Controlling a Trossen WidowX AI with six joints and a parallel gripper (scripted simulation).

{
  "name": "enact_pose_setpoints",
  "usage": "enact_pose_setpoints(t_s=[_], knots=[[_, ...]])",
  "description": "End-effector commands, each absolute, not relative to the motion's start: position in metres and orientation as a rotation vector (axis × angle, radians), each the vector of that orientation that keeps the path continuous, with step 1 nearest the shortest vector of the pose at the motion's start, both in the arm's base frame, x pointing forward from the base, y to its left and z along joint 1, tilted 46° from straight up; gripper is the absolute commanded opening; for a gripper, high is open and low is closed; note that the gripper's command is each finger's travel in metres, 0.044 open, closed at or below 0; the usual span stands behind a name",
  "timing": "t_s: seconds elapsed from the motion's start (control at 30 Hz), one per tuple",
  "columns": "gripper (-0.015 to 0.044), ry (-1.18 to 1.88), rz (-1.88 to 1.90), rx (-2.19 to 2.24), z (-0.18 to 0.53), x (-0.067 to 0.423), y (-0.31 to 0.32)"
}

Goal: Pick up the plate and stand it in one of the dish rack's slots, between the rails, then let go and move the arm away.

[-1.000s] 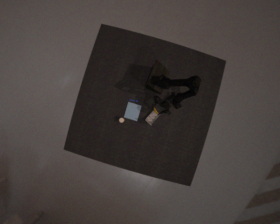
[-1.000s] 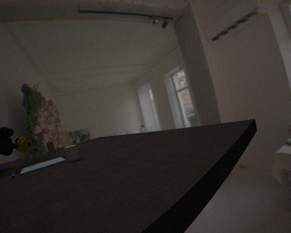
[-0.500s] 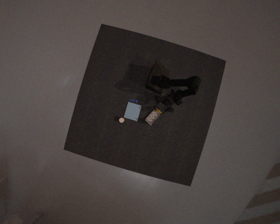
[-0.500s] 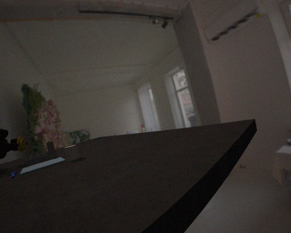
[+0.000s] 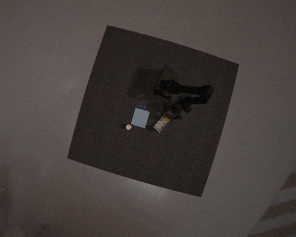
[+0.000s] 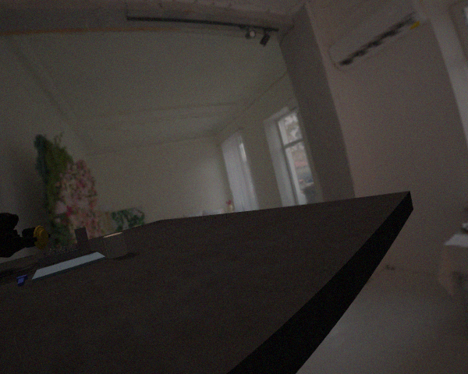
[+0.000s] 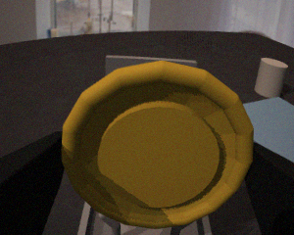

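The yellow plate [image 5: 166, 118] [image 6: 40, 237] [image 7: 159, 152] is held nearly upright, seen edge-on from above and face-on in the wrist view. My gripper [image 5: 167, 118] [image 7: 157, 148] is shut on the plate, with a dark finger at each side of its rim. The pale dish rack [image 5: 160, 125] [image 7: 83, 222] lies below and beyond the plate; its upright end panel [image 6: 81, 234] [image 7: 151, 59] stands at the far end. The plate is over or just above the rack's arm-side end. It hides most slots and rails in the wrist view, so contact with the rack cannot be told.
A light blue flat square [image 5: 140, 117] [image 6: 66, 266] [image 7: 279, 124] lies beside the rack. A beige cylinder [image 5: 128, 127] [image 6: 115, 246] [image 7: 270, 78] stands near its corner. A small blue utensil [image 5: 141, 106] [image 6: 21, 280] lies along its other side. The arm's base block stands behind.
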State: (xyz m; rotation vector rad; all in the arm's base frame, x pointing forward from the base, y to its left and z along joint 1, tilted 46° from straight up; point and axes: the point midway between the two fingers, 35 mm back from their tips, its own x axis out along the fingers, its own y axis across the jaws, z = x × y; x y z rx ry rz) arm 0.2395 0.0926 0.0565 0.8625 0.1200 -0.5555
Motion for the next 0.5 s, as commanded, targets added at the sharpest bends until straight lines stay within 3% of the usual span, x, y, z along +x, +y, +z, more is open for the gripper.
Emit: enact_pose_setpoints(t_s=[0.0, 0.47], knots=[[0.0000, 0.121, -0.558, 0.857, 0.050, 0.246, 0.094], [0.0000, 0.117, -0.555, 0.864, 0.046, 0.260, 0.089]])
